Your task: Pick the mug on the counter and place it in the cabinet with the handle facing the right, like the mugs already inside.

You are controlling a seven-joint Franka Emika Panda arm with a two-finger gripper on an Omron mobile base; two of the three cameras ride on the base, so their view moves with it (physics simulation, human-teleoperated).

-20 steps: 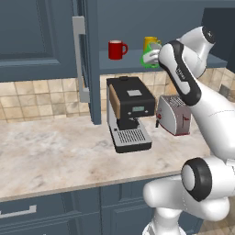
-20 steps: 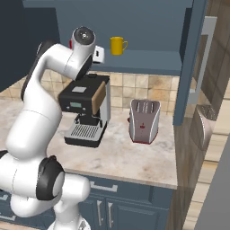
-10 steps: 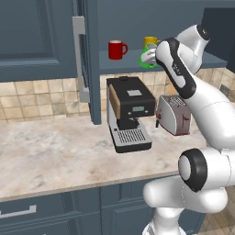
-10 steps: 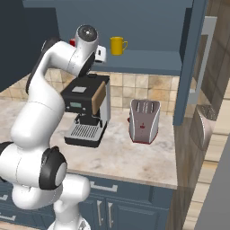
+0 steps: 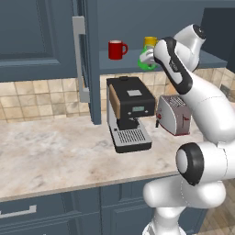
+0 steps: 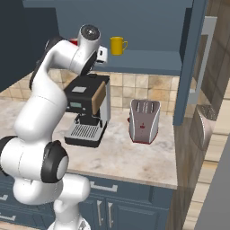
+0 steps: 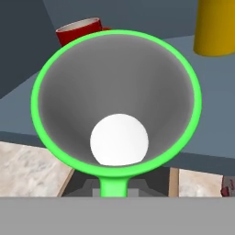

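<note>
The gripper [image 5: 148, 58], clamped on the green mug [image 5: 146, 63], holds it lifted off the counter [image 5: 55, 151] at the cabinet [image 5: 202, 57] shelf edge, near the red mug [image 5: 116, 49] and yellow mug [image 6: 117, 45]. Pick done; placing with handle [image 7: 112, 186] rightward remains.

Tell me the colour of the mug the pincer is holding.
Bright green with a pale grey inside; the mug shows best in the hand view.
</note>
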